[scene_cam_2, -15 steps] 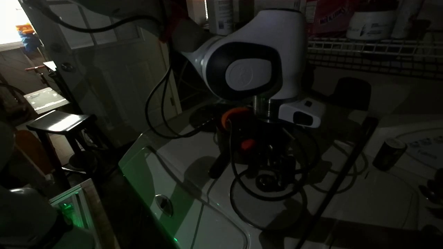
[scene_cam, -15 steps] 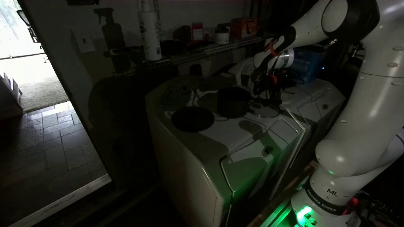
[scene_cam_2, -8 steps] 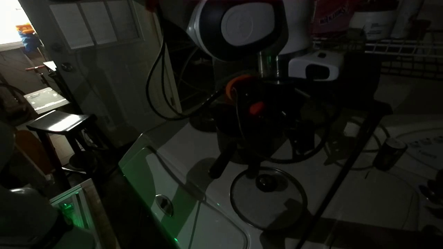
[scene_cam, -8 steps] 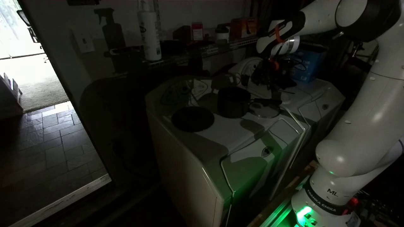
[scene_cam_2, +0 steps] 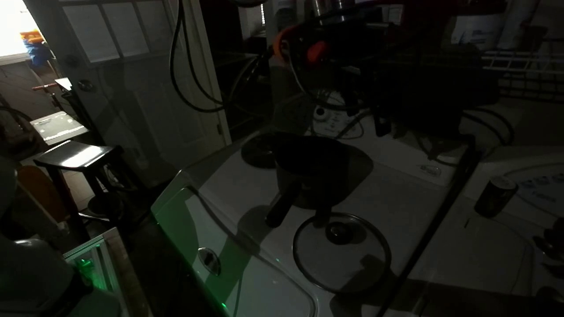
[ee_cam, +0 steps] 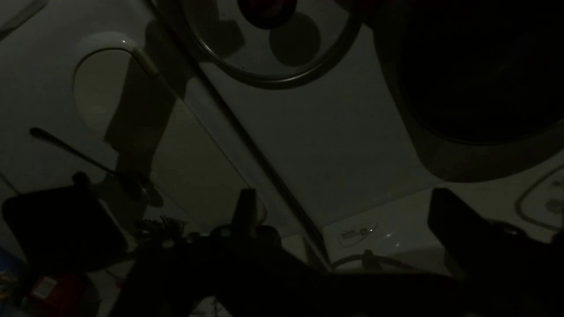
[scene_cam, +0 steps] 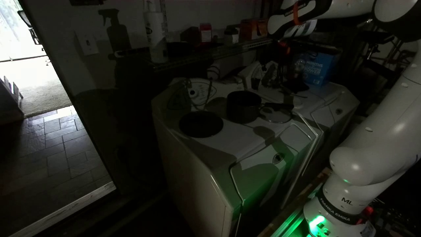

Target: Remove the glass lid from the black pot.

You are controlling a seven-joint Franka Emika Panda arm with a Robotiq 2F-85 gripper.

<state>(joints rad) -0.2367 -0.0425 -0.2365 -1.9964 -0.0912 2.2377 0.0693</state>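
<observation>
The black pot [scene_cam: 243, 110] stands uncovered on the white appliance top; it also shows in an exterior view [scene_cam_2: 310, 178] and at the right of the wrist view [ee_cam: 480, 83]. Its handle [scene_cam_2: 283, 207] points to the appliance's front. The glass lid [scene_cam_2: 341, 264] lies beside the pot on the same top, black knob [scene_cam_2: 339, 232] up; it also shows in an exterior view [scene_cam: 276, 116] and at the top of the wrist view [ee_cam: 269, 53]. My gripper [ee_cam: 343, 192] is open, with nothing between its fingers [ee_cam: 246, 209]. It hangs well above the top, toward the back panel, apart from lid and pot.
A flatter dark round pan [scene_cam: 201, 124] lies beyond the pot. A wire shelf [scene_cam: 243, 46] with bottles and boxes runs along the wall. A blue box [scene_cam: 317, 69], a dark can [scene_cam_2: 495, 196] and a spoon [ee_cam: 72, 149] are on the neighbouring appliance.
My gripper has risen from close over the lid's knob, up and toward the back. The lid and the pot have stayed where they were.
</observation>
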